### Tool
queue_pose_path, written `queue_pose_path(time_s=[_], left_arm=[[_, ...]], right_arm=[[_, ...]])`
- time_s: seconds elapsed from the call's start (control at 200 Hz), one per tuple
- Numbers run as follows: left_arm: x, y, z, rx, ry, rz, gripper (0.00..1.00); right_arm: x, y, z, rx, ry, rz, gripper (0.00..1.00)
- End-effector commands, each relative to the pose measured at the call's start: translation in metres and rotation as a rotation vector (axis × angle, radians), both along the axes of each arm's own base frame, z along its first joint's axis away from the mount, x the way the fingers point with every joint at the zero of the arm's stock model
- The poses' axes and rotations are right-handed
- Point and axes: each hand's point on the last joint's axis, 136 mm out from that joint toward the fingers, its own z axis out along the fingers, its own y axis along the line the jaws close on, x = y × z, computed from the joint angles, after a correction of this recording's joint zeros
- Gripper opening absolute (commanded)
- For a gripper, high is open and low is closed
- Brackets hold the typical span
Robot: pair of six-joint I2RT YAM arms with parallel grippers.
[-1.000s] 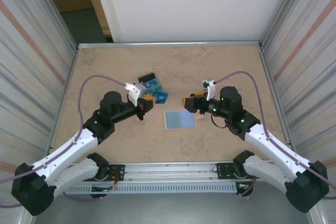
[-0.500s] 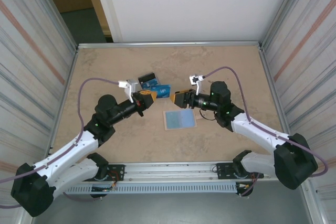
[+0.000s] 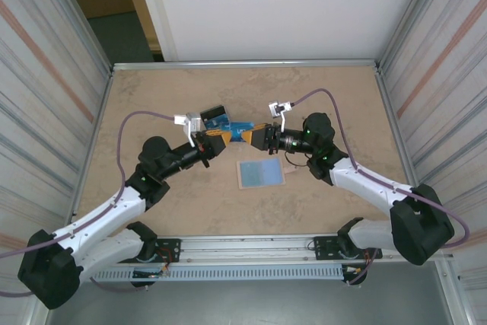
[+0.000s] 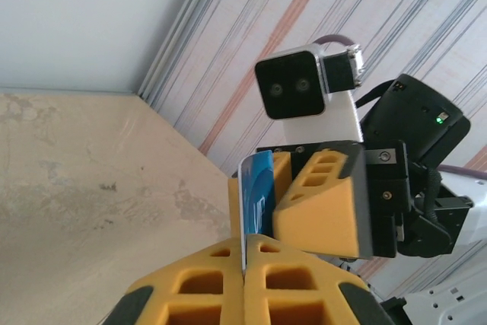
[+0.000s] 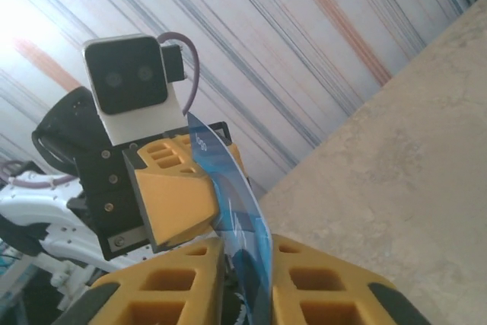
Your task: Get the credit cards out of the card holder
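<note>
One blue credit card (image 3: 240, 133) hangs above the table, gripped at its left end. My left gripper (image 3: 221, 138) is shut on its left end; in the left wrist view the card (image 4: 257, 186) stands on edge out of my left gripper (image 4: 245, 255). My right gripper (image 3: 255, 135) is closing on the other end, and the card (image 5: 230, 180) bows slightly between my right gripper's (image 5: 247, 255) jaws. The card holder (image 3: 260, 173) lies open and flat on the table just in front of the grippers, pale blue inner faces up.
A small pile of blue, teal and black cards (image 3: 216, 119) lies on the table behind the left gripper. Striped metal walls (image 3: 53, 89) close in both sides, and a rail (image 3: 243, 247) runs along the near edge.
My right gripper swung left to the card held by the left gripper and is closing on its free end. The left gripper shifted slightly forward, still holding the card.
</note>
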Motion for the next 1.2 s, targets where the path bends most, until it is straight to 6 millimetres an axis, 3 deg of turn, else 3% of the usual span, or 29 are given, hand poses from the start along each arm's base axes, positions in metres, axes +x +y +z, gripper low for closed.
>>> queue_pose_path(time_s=[0.0,0.025,0.06,0.165,0.21,0.416,0.546,0.666,0.882,1.193], left_arm=[[-0.001,0.001,0.003,-0.012,-0.012,-0.005,0.0],[-0.001,0.001,0.003,-0.008,-0.01,-0.007,0.0],[-0.001,0.001,0.002,0.005,-0.009,-0.005,0.09],[-0.003,0.002,0.002,0.071,-0.036,-0.007,0.4],[-0.005,0.004,0.006,0.113,-0.063,-0.004,0.43],[-0.015,0.014,0.017,0.345,-0.188,-0.011,0.45],[-0.034,0.005,0.021,0.442,-0.257,-0.16,0.45],[-0.046,-0.003,0.014,0.531,-0.223,-0.306,0.44],[-0.055,-0.021,0.013,0.574,-0.207,-0.462,0.44],[-0.061,-0.036,-0.002,0.613,-0.168,-0.584,0.33]], right_arm=[[-0.015,0.002,0.027,0.044,-0.088,0.066,0.04],[-0.015,0.002,0.026,0.037,-0.089,0.066,0.0],[-0.015,0.001,0.025,0.026,-0.092,0.061,0.0],[-0.017,-0.003,0.02,-0.036,-0.108,0.042,0.0],[-0.019,-0.005,0.016,-0.072,-0.114,0.032,0.0],[-0.033,-0.017,0.001,-0.218,-0.143,0.034,0.0],[-0.046,-0.022,-0.003,-0.263,-0.162,0.08,0.0],[-0.059,-0.023,-0.004,-0.291,-0.182,0.134,0.0],[-0.069,-0.021,-0.008,-0.318,-0.189,0.193,0.0],[-0.073,-0.017,-0.006,-0.32,-0.196,0.235,0.0]])
